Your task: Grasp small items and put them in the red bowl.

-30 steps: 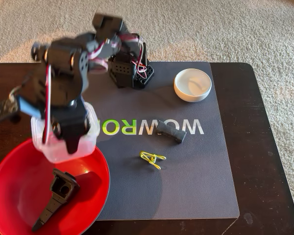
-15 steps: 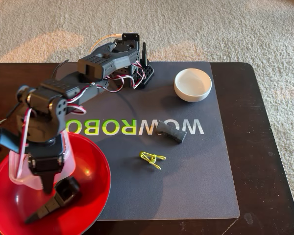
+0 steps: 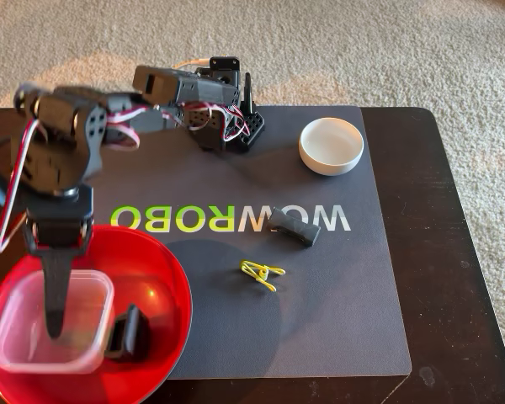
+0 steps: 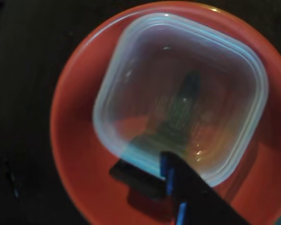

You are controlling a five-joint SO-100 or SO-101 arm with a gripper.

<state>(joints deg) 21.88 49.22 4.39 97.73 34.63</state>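
Note:
The red bowl (image 3: 164, 269) sits at the front left in the fixed view and fills the wrist view (image 4: 70, 140). The clear square tub (image 3: 88, 290) lies in it, as the wrist view (image 4: 131, 70) also shows. The black angular bracket (image 3: 126, 335) lies in the bowl beside the tub (image 4: 136, 176). My gripper (image 3: 55, 326) points straight down. The fingers are over the tub, not closed on its wall. The dark grey rounded block (image 3: 295, 225) and the yellow wire clip (image 3: 262, 273) lie on the mat.
A small white bowl (image 3: 330, 146) stands at the back right of the grey mat (image 3: 345, 295). The arm's base (image 3: 223, 118) is at the back centre. The dark table (image 3: 454, 252) ends close to the bowl at front left.

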